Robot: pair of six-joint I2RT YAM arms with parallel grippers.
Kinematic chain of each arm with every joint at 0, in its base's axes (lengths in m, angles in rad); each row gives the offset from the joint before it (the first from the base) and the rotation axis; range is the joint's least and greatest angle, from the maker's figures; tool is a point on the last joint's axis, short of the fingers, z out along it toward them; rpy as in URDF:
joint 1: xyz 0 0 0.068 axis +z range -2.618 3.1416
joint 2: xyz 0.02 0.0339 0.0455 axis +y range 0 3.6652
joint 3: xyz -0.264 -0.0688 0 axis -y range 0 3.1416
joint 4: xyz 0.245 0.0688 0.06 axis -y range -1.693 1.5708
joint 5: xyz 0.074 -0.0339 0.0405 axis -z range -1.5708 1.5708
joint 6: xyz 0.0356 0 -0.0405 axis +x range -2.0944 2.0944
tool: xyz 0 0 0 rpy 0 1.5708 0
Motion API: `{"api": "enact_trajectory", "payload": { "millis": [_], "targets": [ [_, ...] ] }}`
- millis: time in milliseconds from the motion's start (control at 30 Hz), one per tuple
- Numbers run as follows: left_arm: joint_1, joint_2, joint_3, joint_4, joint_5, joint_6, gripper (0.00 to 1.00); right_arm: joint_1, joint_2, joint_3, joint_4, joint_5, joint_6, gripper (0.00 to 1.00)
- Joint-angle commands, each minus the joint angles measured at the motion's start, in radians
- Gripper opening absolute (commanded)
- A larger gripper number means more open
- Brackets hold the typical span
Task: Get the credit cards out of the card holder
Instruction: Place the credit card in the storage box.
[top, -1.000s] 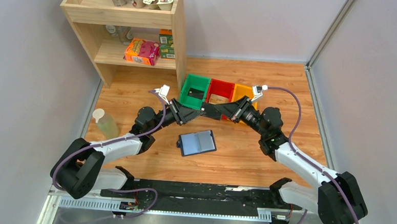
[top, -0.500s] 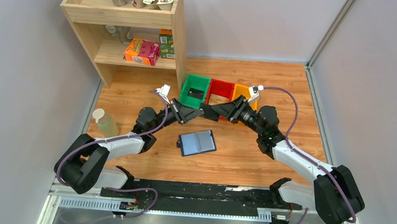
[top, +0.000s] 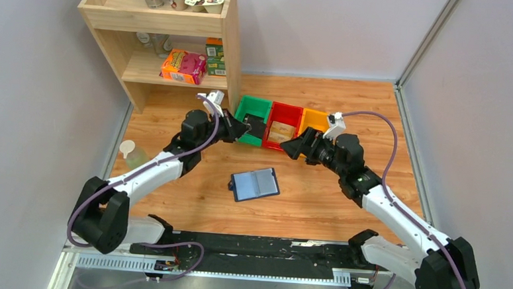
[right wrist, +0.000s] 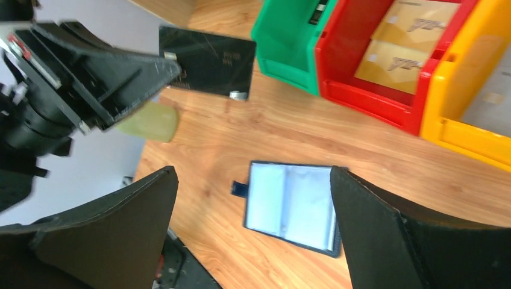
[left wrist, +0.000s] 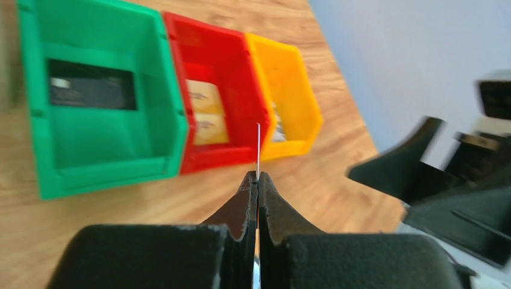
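Note:
The card holder (top: 255, 184) lies open on the wooden table, its pale inner pockets facing up; it also shows between my right fingers as the card holder (right wrist: 292, 205). My left gripper (top: 245, 127) is shut on a black credit card (right wrist: 208, 60), held in the air at the front of the green bin (top: 252, 118). In the left wrist view that card (left wrist: 258, 147) appears edge-on, sticking out of the left gripper (left wrist: 257, 177). My right gripper (top: 288, 147) stands open and holds nothing, above the table in front of the red bin (top: 282, 127).
Another black card (left wrist: 90, 92) lies in the green bin, tan-gold cards (right wrist: 404, 48) in the red bin, and a silver-grey card (left wrist: 278, 129) in the yellow bin (top: 315, 119). A wooden shelf (top: 173, 41) stands back left. A bottle (top: 134, 158) stands at the table's left edge.
The two grippers met over the table with the black card between them. The left shut on it, the right opened and drew back, and the left carried the card toward the green bin.

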Motion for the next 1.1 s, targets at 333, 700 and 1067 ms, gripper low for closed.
{"api": "enact_trajectory", "payload": {
  "millis": [333, 700, 1067],
  "targets": [
    [0.053, 0.414, 0.395, -0.345, -0.228, 0.293, 0.0, -0.004, -0.161, 0.016, -0.294, 0.147, -0.235, 1.0],
    [0.057, 0.614, 0.492, -0.261, -0.127, 0.229, 0.03, -0.006, -0.232, -0.006, -0.34, 0.157, -0.274, 1.0],
    [0.057, 0.539, 0.432, -0.33, -0.258, 0.208, 0.34, -0.004, -0.233, -0.01, -0.34, 0.141, -0.286, 1.0]
  ]
}}
